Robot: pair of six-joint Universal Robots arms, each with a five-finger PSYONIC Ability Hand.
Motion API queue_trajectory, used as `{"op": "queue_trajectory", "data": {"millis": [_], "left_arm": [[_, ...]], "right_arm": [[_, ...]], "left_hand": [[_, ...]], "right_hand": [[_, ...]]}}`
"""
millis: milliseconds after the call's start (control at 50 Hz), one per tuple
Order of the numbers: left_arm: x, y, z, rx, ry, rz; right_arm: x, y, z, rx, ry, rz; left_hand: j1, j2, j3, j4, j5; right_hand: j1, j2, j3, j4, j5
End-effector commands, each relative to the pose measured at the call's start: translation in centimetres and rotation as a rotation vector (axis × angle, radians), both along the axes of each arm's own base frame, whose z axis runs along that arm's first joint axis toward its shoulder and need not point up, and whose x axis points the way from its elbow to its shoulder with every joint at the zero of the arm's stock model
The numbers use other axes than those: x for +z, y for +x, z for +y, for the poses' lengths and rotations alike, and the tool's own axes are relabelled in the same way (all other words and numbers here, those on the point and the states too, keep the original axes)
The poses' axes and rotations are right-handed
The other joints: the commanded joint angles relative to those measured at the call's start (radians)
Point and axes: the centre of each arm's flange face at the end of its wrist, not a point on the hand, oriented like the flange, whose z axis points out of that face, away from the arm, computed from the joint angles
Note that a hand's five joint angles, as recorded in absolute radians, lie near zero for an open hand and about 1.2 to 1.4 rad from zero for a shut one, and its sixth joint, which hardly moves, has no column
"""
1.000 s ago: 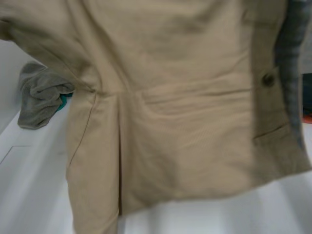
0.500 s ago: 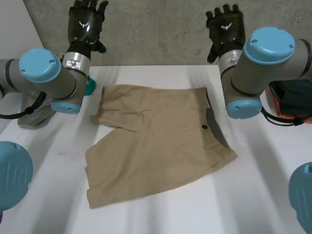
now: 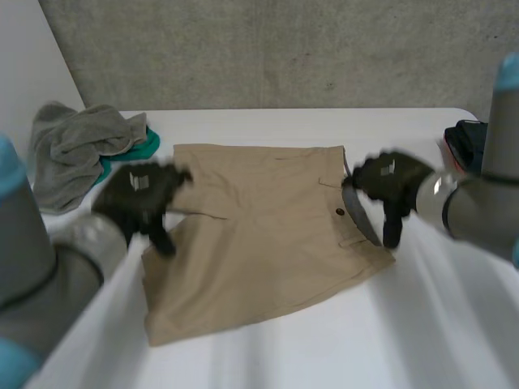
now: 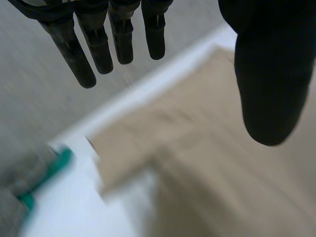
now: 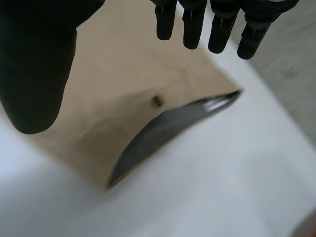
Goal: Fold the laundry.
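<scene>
A pair of khaki shorts (image 3: pixel 259 235) lies spread flat on the white table (image 3: pixel 430 324), waistband to the right with its grey lining (image 3: pixel 357 215) showing beside a dark button (image 3: pixel 340 212). My left hand (image 3: pixel 134 190) hovers over the shorts' left edge, by a leg. In the left wrist view its fingers (image 4: pixel 98 44) and thumb (image 4: pixel 269 74) are straight and apart above the shorts (image 4: pixel 207 168), holding nothing. My right hand (image 3: pixel 388 178) is at the waistband's right edge. Its fingers (image 5: pixel 217 24) and thumb (image 5: pixel 34 64) are spread above the turned-up lining (image 5: pixel 163 128), empty.
A crumpled grey towel (image 3: pixel 73 150) lies at the table's back left on a teal cloth (image 3: pixel 138 150). A dark item with orange (image 3: pixel 466 142) sits at the right edge. A concrete wall stands behind the table.
A second ago the shorts hung in front of the head camera. They then dropped flat onto the table, and both hands have come down from the far side to the shorts' left and right edges.
</scene>
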Motion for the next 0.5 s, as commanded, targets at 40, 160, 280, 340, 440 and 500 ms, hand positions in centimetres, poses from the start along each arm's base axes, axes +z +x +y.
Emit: {"op": "queue_trajectory", "data": {"millis": [40,160,280,340,440,500], "left_arm": [[-6.3,1.7,4.1,-0.017,0.161,-0.085],[-7.9,1.8,3.7,-0.006,0.111,-0.056],[-8.7,1.7,3.6,-0.011,0.126,-0.065],[-9.1,1.5,4.0,-0.021,0.138,-0.072],[-9.4,1.4,4.6,-0.038,0.150,-0.081],[-9.2,1.2,5.2,-0.054,0.151,-0.086]], "right_arm": [[-6.8,-2.0,1.4,0.048,0.031,-0.017],[-8.9,-2.1,1.7,0.068,-0.040,-0.046],[-9.8,-1.9,0.5,0.056,-0.106,-0.080],[-10.1,-1.8,0.2,0.057,-0.111,-0.082],[-10.3,-1.8,0.3,0.055,-0.106,-0.081],[-10.3,-2.0,0.4,0.047,-0.104,-0.077]], "left_hand": [[0.121,0.124,0.125,0.121,0.118],[0.253,0.256,0.257,0.253,0.250],[0.303,0.306,0.307,0.303,0.300],[0.294,0.298,0.298,0.294,0.291],[0.271,0.274,0.275,0.271,0.268],[0.221,0.224,0.225,0.221,0.218]], "right_hand": [[0.104,0.115,0.113,0.113,0.105],[0.171,0.182,0.181,0.180,0.172],[0.620,0.631,0.629,0.629,0.621],[1.056,1.067,1.066,1.065,1.057],[1.166,1.177,1.175,1.175,1.167],[1.166,1.177,1.175,1.175,1.167]]}}
